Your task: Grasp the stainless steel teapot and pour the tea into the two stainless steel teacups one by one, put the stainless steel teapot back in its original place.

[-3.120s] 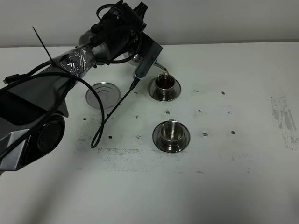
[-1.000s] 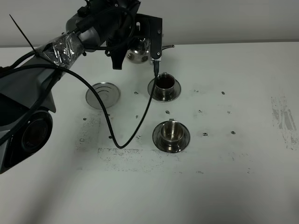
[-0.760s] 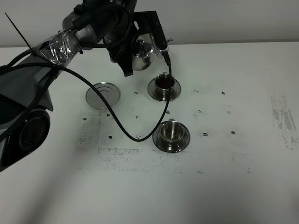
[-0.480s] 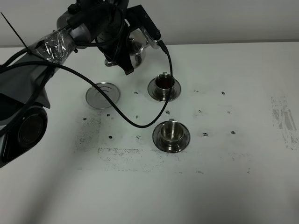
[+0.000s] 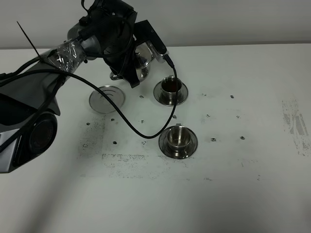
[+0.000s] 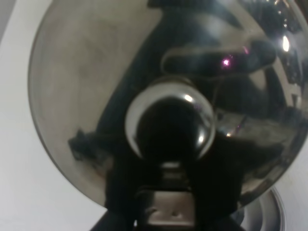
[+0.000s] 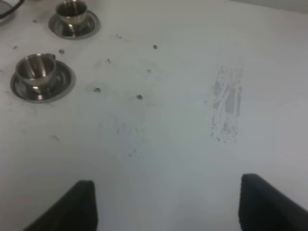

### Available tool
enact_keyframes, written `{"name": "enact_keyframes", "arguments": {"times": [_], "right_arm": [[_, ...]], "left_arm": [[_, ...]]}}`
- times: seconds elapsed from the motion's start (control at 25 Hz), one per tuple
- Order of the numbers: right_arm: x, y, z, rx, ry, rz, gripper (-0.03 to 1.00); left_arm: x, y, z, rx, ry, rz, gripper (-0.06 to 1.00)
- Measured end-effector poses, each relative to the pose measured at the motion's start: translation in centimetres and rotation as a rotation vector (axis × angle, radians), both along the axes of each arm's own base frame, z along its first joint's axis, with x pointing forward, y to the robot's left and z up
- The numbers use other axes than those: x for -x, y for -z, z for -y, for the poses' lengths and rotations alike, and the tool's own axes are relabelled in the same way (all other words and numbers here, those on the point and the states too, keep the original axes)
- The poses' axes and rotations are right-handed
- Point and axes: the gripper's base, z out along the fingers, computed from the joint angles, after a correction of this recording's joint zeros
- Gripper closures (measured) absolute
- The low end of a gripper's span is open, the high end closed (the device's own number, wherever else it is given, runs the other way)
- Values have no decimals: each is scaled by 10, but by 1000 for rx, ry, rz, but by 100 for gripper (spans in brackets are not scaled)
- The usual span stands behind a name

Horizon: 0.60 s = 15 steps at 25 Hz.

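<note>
In the exterior high view my left gripper [image 5: 136, 62] is shut on the stainless steel teapot [image 5: 142, 66], holding it roughly upright between the empty round saucer [image 5: 107, 99] and the far teacup [image 5: 170, 88], which has dark tea in it. The near teacup [image 5: 178, 138] stands on its saucer and looks empty. The left wrist view is filled by the teapot's lid [image 6: 96, 86] and its knob [image 6: 169, 122]. In the right wrist view my right gripper [image 7: 166, 185] is open over bare table, with the near teacup [image 7: 36, 68] and the far teacup [image 7: 72, 10] far off.
A black cable [image 5: 146, 133] hangs from the left arm in a loop that passes between the two cups. The white table [image 5: 243, 170] carries small dark specks and a grey smudge [image 5: 294, 121] at the right.
The teapot has come back from its tilt over the far teacup to upright. It has shifted left and a little nearer, and the hanging cable has swung with the turning wrist.
</note>
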Motion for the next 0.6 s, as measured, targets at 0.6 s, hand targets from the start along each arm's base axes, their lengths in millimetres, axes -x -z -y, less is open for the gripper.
{"name": "enact_keyframes", "arguments": {"times": [0.6], "right_arm": [[0,0,0,0,0,0,38]], "left_arm": [[0,8,0,-8,-2,-16,77]]}}
